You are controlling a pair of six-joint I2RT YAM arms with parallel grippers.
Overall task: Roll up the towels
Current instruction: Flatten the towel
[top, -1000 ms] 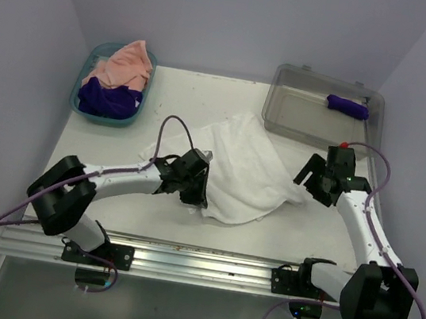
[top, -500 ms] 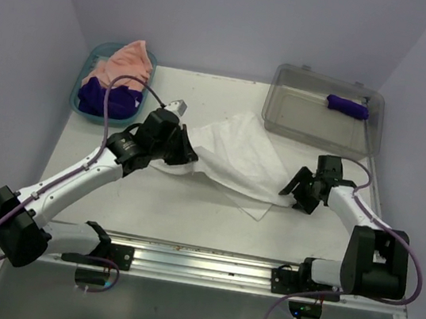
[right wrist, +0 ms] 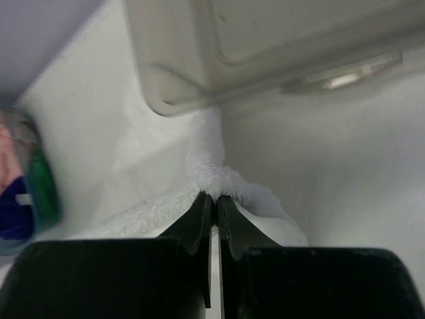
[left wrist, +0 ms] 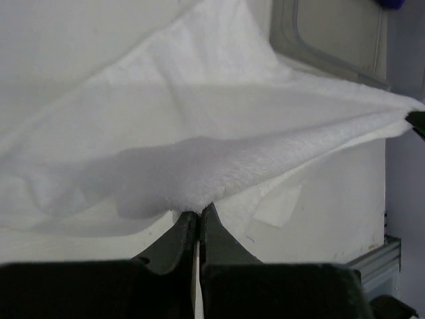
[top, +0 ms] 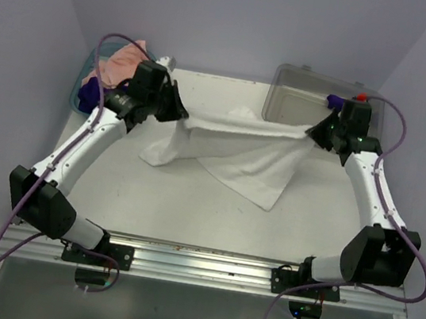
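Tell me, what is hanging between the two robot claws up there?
A white towel, pinched at one end by the left gripper and at the other by the right gripper, spans the gap. The top view shows it.

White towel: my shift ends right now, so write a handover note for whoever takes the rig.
Grips: left tool and right tool each shut on an edge of the white towel, held taut between them, its lower part on the table.
Done: purple roll in the grey bin, mostly hidden.
To do: roll the white one, then the peach towel and purple towel lying in the teal basket.
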